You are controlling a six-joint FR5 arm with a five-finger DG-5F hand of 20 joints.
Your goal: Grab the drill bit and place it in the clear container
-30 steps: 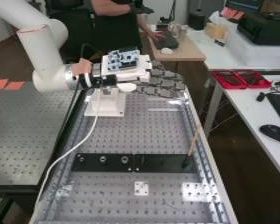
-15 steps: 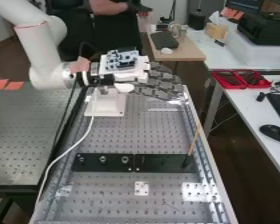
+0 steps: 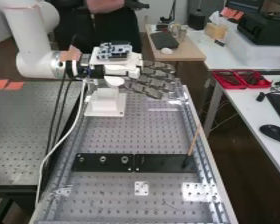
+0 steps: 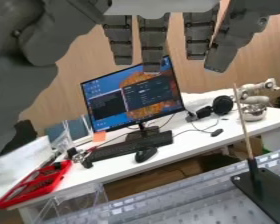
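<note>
Drill bit transfer, pick-up not yet made: fingers (image 3: 154, 82) free over the tabletop (image 3: 140, 135).
Left to right in the high view: a black plate (image 3: 91, 165) bears three small round fittings (image 3: 103, 159); whether the drill bit stands among them cannot be told. Being steel, it should be stiff, small but dense, and smooth enough to twist in a loose pinch; the upper end of the shank, gripped squarely and lifted straight up, is the likely hold. The fingers extend nearly straight, relaxed and grasping nothing. A clear container (image 4: 72, 202) appears in the wrist view beside the tabletop's edge; its contents cannot be made out. A thin wooden stick (image 3: 193, 142) leans upward from a black holder. Farthest right, red trays (image 3: 241, 79) contain small dark items.
</note>
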